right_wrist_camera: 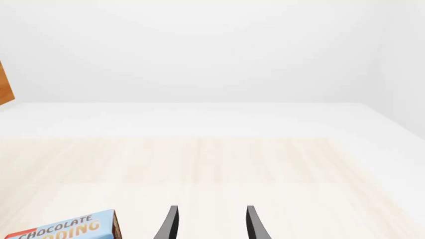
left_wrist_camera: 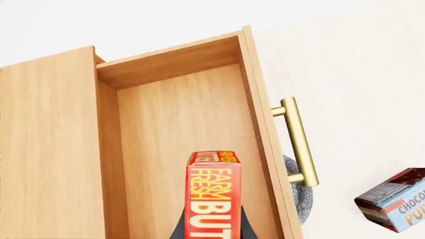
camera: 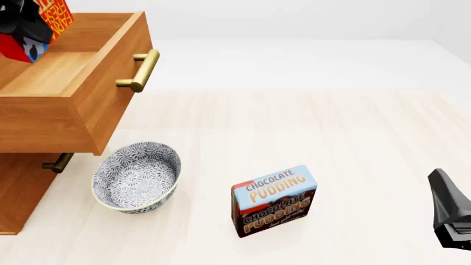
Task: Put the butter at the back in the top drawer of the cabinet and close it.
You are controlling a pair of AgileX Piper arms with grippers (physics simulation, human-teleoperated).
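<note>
From the left wrist camera I look straight down into the open top drawer (left_wrist_camera: 192,129), its bare wooden floor filling the middle of the frame and its brass handle (left_wrist_camera: 297,142) running down the right side. My left claw (left_wrist_camera: 211,230) is clenched on the butter (left_wrist_camera: 212,196), which stands on end at the bottom centre, pinned between the two dark fingers and hanging over the drawer floor, apart from the walls. The bowl (left_wrist_camera: 299,194) peeks out beneath the drawer front, and the pudding box (left_wrist_camera: 395,199) sits at the lower right. To do this well I would lower the box until it is close to the floor before letting go, keeping it away from the walls so nothing catches when the drawer shuts. In the front camera the cabinet (camera: 22,193) fills the left edge with the top drawer pulled out; the butter and left claw are at the upper left corner, above the drawer's inside. The bowl rests on the surface (camera: 353,138) just below the drawer front, the pudding box near the middle. My right claw (right_wrist_camera: 211,223) shows in its own wrist camera at the bottom edge, released and holding nothing, with the pudding box at the lower left.
</note>
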